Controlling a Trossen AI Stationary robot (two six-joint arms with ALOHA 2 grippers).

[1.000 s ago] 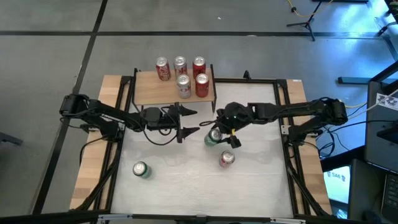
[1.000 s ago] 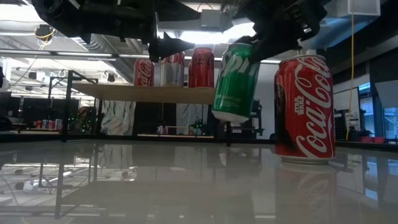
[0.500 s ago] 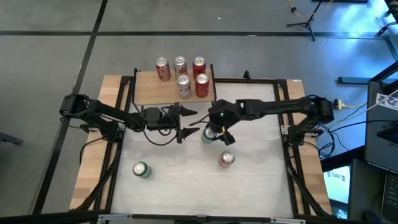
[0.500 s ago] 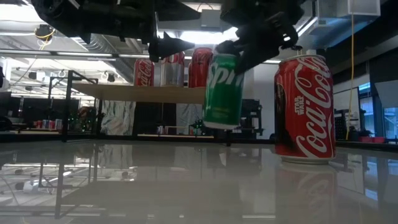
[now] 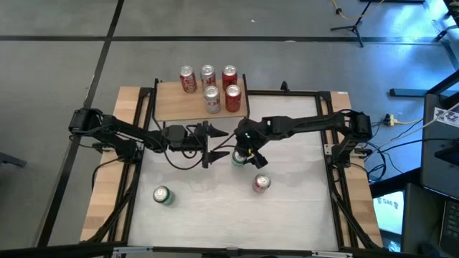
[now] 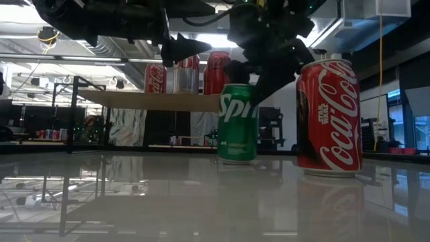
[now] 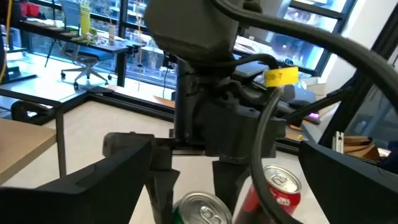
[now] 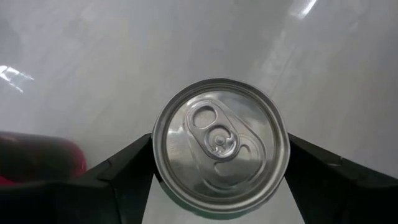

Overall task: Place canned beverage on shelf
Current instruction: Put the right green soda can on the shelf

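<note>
From above: right pincer [image 5: 239, 153] around the green Sprite can [image 5: 238, 157] mid-desk, just short of the shelf [image 5: 169, 101] with its five cans, left pincer [image 5: 219, 141] spread wide and empty right beside. At desk level: Sprite can [image 6: 237, 122] upright, seemingly resting on the desk [image 6: 134, 202], red Coca-Cola can [image 6: 328, 117] close by. From the right wrist: fingers [image 8: 121, 168] flanking the lid, contact unclear; best to square up, squeeze firmly, lift straight clear of the neighbouring pincer.

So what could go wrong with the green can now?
The right gripper is around the green Sprite can, which stands beside the left gripper, so the arms might bump. The red Coca-Cola can is near and could get knocked. The shelf already carries five cans, leaving room at its front left.
</note>
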